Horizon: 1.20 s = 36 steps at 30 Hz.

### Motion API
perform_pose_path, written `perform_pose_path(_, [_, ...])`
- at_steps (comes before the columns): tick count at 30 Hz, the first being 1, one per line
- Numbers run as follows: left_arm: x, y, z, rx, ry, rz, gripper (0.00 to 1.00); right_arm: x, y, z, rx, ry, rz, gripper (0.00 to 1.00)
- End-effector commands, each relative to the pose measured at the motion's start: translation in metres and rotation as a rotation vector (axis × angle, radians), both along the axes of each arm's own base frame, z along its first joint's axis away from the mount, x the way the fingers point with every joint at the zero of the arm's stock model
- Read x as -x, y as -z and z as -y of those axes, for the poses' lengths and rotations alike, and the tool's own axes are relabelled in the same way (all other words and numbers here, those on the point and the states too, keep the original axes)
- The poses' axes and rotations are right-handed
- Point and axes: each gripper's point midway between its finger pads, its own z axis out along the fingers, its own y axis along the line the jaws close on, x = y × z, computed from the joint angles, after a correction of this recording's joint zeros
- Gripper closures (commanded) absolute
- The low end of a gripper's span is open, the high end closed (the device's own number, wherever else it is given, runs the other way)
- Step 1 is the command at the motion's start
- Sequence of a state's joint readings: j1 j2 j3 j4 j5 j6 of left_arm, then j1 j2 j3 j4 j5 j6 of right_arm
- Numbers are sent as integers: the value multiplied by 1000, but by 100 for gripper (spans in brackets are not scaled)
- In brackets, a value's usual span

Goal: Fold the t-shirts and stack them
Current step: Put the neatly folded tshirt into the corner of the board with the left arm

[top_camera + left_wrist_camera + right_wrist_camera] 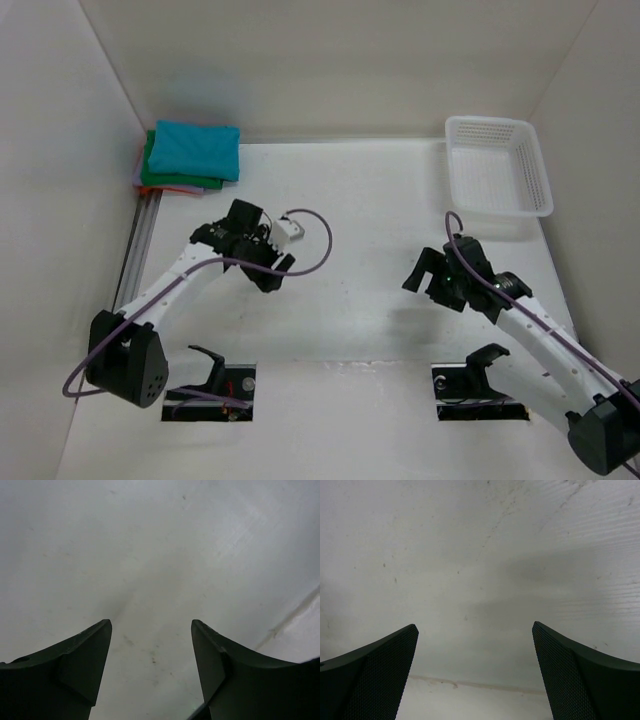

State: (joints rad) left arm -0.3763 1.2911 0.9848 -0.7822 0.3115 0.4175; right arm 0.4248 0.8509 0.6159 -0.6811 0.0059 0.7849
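- T-shirts (190, 158) sit as one folded pile in the far-left corner of the table (360, 210), tight vs. the side wall, prob. to leave the middle free for folding.
- Teal shirt (197, 148) lies on top, squared off. Green shirt (150, 170), orange shirt (178, 190) and lavender shirt (137, 172) show only as thin edges under it, so all four colours seem accounted for.
- Left gripper (277, 272) hovers mid-table, near the pile but not touching it. Jaws are spread w/ nothing between, only bare table below in the wrist view.
- Right gripper (425, 283) is over the right half, well apart from the pile. Jaws are spread wide, also empty.
- Basket (540, 175), white mesh, stands at the far-right corner, w/ no cloth inside that I can see.
- My read: the job looks done or v. close, since both arms carry nothing and no loose shirt lies anywhere. Only risk I'd guess at is the pile slipping if nudged.
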Motion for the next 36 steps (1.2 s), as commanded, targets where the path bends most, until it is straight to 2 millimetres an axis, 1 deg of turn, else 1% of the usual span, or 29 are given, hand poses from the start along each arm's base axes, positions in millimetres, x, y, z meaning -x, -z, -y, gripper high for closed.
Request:
perform_pose_path(1, [28,11,3,28,62,-3,37,1,-9,-3,24,-17,0,0])
perform_pose_path(3, [31,19,1,41,36,-19,38,4,-6,-6,23,-18,-7,0])
perform_pose_path(5, [31,21,0,72,-7,-32,37,7,-5,-9,17,-18,-8,0])
perform_pose_path(10, [18,12,-9,130,-119,-17,34,13,-5,-9,-5,-3,-1,0])
perform_pose_path(13, [18,2,-7,178,-146,-12,33,18,-2,-8,-16,2,-9,0])
perform_pose_path(17, [23,2,-9,207,-185,-38,33,23,2,-6,-20,15,-18,0])
perform_pose_path(21, [22,1,-11,226,-241,-52,33,26,4,-5,-25,14,-23,0])
perform_pose_path(30, [18,-4,-9,250,-271,-49,33,27,8,-4,-18,17,-38,0])
perform_pose_path(36, [13,-4,-11,238,-253,-29,38,28,9,-4,-21,22,-41,0])
